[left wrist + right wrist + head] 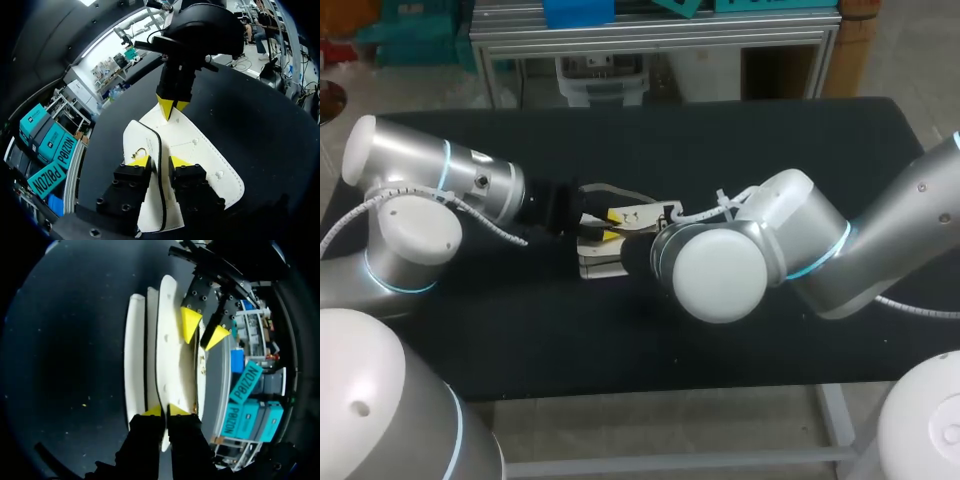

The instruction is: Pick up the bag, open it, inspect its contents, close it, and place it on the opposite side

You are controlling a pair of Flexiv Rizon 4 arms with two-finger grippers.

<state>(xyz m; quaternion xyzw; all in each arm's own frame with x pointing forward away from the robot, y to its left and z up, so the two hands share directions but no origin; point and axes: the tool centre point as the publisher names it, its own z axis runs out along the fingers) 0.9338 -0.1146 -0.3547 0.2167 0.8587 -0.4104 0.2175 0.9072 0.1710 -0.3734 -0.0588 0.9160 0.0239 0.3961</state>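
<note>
One black surface (570, 340) carries everything. Two arms reach over it: the left arm (430, 180) comes in from the left side and the right arm (800, 250) from the right. Their ends meet near the middle.

One bag (600, 262) sits there between them. I cannot tell whether it rests on the surface or hangs just above it. It is white, with dotted stitching and a few small round studs on its broad side. One thin black trim line (160, 165) runs along an edge, with one small gold-coloured fitting (140, 151) beside it. Seen end-on from the right wrist, the bag shows at least three white layers side by side.

The right jaws are closed almost together on one end of the bag, with a thin white layer pinched between the two yellow fingertips (152, 411). The left jaws sit at the opposite end, astride the black-trimmed edge. I cannot tell whether they press on it from both sides.
</note>
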